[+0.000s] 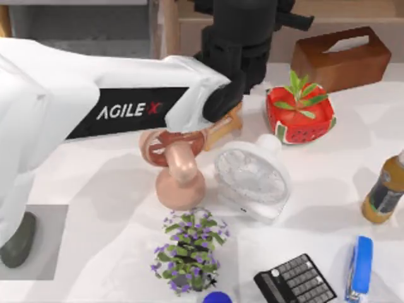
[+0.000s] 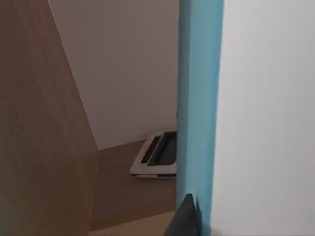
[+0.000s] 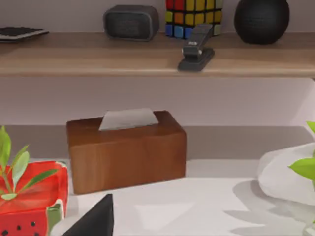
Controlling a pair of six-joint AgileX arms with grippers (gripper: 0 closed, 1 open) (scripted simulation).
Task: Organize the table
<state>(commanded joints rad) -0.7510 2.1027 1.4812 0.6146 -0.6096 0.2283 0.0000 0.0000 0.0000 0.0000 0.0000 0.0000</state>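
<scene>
My left arm (image 1: 95, 107) reaches across the white surface (image 1: 101, 183) from the top view's left toward the far shelf; its dark wrist hides the end effector there, so I cannot tell how wide it stands. The left wrist view has a tall blue panel (image 2: 199, 98) close against the camera, possibly something held. Under the arm lie a pink fan (image 1: 180, 173) and a clear fan (image 1: 252, 177). A wooden tissue box (image 3: 125, 150) sits near a watermelon planter (image 1: 300, 113).
</scene>
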